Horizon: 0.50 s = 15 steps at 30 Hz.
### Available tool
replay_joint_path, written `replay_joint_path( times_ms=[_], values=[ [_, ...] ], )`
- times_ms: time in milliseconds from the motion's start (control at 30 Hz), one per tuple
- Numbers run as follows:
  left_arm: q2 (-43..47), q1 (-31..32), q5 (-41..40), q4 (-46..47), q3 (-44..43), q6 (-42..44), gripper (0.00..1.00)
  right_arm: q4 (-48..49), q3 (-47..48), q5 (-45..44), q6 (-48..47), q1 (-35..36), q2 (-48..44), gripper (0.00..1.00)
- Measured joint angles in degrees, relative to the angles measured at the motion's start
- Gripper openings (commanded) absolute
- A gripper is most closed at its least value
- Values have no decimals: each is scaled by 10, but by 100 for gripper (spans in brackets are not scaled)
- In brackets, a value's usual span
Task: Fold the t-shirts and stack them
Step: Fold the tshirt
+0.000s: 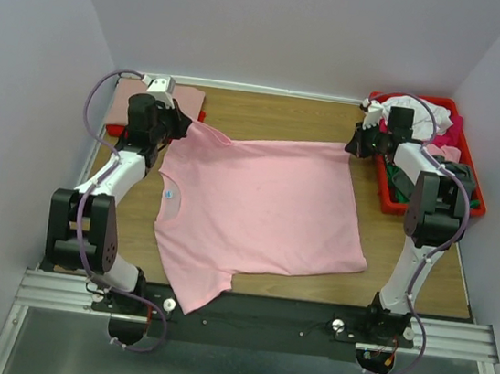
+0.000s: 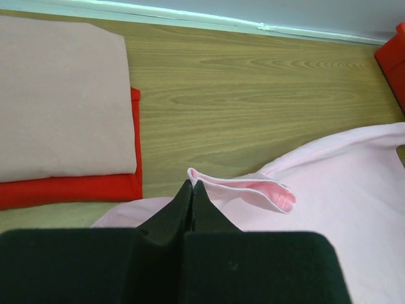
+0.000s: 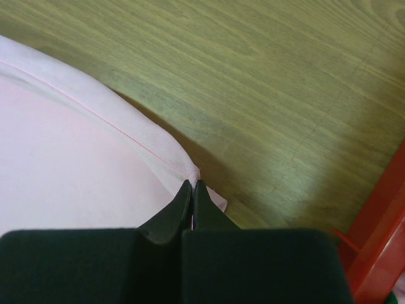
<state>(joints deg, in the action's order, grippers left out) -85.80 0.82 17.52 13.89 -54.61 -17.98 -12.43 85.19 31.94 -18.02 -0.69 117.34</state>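
A light pink t-shirt lies spread across the middle of the table, with a small blue neck label. My left gripper is shut on the shirt's far left sleeve edge, pinching the hem. At the far right corner, my right gripper is shut on the hem. Folded salmon and red t-shirts are stacked at the far left. More t-shirts, white and magenta, are heaped in the red tray.
The red plastic tray stands at the far right; its rim is close to my right gripper. White walls close in the table at the back and sides. Bare wood shows behind the pink shirt.
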Motion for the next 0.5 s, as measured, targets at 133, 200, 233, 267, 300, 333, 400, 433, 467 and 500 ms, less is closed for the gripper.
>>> replay_joint_path(
  times_ms=[133, 200, 233, 267, 300, 333, 400, 433, 467, 500],
  values=[
    [16, 0, 1, -3, 10, 2, 0, 0, -6, -5, -1, 0, 0, 0],
    [23, 0, 1, -3, 16, 2, 0, 0, -9, -8, -3, 0, 0, 1],
    [28, 0, 1, -4, 19, 4, 0, 0, -11, -9, -5, 0, 0, 0],
    [31, 0, 1, -5, 21, 4, 0, 0, -12, -11, -5, 0, 0, 0],
    [34, 0, 1, -5, 24, 5, 0, 0, -14, -12, -7, 0, -1, 0],
    [36, 0, 1, -6, 26, 6, 0, 0, -15, -13, -9, 0, -1, 0],
    [42, 0, 1, -10, 33, 6, 0, 0, -16, -15, -10, 0, -2, 1],
    [45, 0, 1, -12, 35, 7, 0, 0, -16, -15, -11, 0, -3, 1],
    [49, 0, 2, -15, 38, 7, 0, 1, -16, -16, -11, 0, -5, 1],
    [51, 0, 2, -16, 40, 7, 0, 2, -16, -17, -11, 0, -5, 1]
  ],
)
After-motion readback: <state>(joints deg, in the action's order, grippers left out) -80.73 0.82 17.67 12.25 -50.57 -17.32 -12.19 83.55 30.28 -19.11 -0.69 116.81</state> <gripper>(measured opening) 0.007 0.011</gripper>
